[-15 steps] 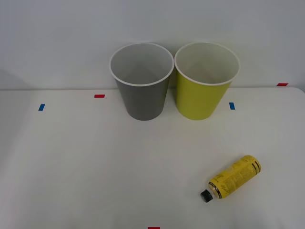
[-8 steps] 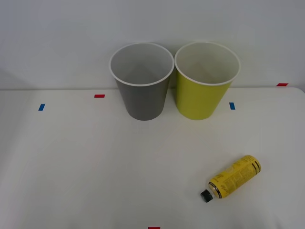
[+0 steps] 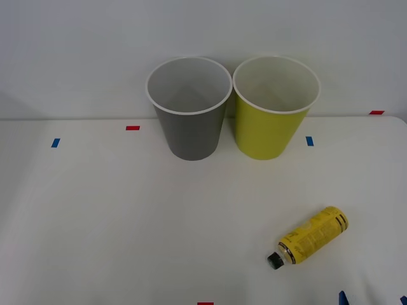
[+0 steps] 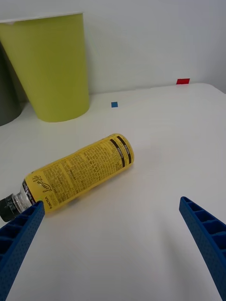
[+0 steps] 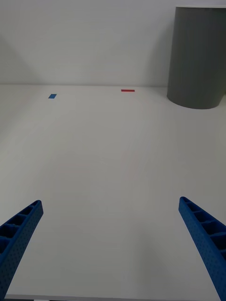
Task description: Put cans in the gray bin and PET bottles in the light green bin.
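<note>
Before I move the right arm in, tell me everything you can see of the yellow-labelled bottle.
The PET bottle is small, wrapped in a yellow printed label with black text and dark bands near its base, and closed with a small black cap; clear plastic shows at the neck. It lies on its side on the white table, cap toward the robot, base angled away to the robot's right, in front of the light green bin and well apart from it. Nothing touches it; the open right gripper sits just short of it.
</note>
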Robot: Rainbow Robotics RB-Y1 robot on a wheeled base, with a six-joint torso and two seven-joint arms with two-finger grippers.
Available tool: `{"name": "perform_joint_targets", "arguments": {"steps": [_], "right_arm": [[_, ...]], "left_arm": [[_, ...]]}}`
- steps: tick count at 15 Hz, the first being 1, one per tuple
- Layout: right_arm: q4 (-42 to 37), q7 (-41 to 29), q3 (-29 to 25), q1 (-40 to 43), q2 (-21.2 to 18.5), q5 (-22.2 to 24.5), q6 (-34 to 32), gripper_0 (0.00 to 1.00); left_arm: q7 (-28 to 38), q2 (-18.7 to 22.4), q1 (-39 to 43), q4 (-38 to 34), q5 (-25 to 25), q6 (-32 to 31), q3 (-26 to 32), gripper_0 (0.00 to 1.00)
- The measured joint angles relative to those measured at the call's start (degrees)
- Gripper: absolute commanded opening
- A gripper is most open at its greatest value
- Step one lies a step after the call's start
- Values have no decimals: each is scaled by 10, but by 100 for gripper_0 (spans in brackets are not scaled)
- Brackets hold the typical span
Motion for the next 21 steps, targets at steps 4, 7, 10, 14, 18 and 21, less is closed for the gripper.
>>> {"name": "perform_joint_targets", "arguments": {"steps": [4, 7, 10, 14, 18, 21], "right_arm": [[-90, -4, 39, -15, -30, -64, 183, 100], [-139, -5, 50, -53, -54, -157, 294, 100], [-174, -11, 48, -85, -60, -213, 378, 100], [-213, -28, 34, -128, -52, -249, 509, 100], [-252, -113, 29, -174, -54, -244, 649, 100], [-268, -222, 35, -222, -81, -216, 731, 100]], "left_arm": [[0, 0, 0, 0, 0, 0, 0, 100], [0, 0, 0, 0, 0, 0, 0, 100], [0, 0, 0, 0, 0, 0, 0, 100], [0, 0, 0, 0, 0, 0, 0, 100], [0, 0, 0, 0, 0, 0, 0, 100], [0, 0, 0, 0, 0, 0, 0, 100]]}}
